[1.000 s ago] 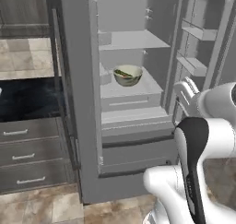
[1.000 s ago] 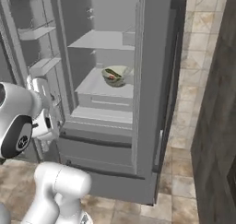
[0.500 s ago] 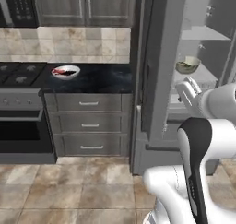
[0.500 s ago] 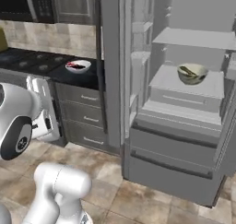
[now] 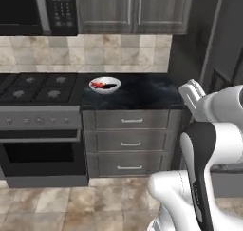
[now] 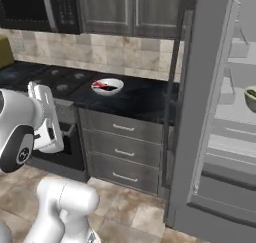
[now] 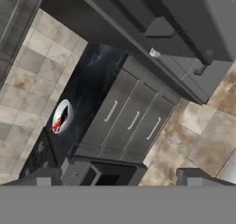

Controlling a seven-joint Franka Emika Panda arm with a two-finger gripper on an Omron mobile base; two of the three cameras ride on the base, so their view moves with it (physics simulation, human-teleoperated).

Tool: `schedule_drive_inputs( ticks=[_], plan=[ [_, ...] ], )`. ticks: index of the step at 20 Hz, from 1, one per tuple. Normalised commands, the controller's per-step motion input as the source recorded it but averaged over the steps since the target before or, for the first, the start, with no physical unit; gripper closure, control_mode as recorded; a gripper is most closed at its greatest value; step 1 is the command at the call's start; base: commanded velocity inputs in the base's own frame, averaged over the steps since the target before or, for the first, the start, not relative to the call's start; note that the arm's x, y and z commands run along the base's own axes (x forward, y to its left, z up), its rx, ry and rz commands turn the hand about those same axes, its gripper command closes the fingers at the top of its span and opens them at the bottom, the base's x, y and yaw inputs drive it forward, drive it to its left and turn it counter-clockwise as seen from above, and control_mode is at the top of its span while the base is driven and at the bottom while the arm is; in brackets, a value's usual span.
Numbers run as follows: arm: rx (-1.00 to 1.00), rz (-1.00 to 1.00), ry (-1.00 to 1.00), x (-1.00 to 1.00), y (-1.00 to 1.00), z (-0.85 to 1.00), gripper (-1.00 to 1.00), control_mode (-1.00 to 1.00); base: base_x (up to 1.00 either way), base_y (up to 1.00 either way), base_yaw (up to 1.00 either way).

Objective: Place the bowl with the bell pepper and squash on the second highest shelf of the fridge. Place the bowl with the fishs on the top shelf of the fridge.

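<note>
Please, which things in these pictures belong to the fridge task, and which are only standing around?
Belong to the job:
white bowl with fish, on the dark counter
green bowl, already on a fridge shelf
fridge, door open

Just there:
stove
microwave
drawers

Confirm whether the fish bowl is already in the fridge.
No, the fish bowl sits on the dark counter beside the stove.

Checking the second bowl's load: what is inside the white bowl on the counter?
The white bowl on the dark counter holds something red and dark, probably the fish. The count and what lies beneath them are too small to tell.
</note>
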Motion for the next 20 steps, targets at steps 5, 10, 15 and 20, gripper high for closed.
schedule_drive_inputs(
  ticks=[5,10,15,20],
  plan=[
    [0.0,0.0,0.0,0.0,0.0,0.0,-1.0,1.0,1.0,0.53,-0.3],
    [0.0,0.0,0.0,0.0,0.0,0.0,-1.0,1.0,1.0,0.25,-0.27],
    [0.0,0.0,0.0,0.0,0.0,0.0,-1.0,1.0,0.86,0.6,-0.15],
    [0.0,0.0,0.0,0.0,0.0,0.0,-1.0,1.0,0.67,0.5,-0.02]
  ],
)
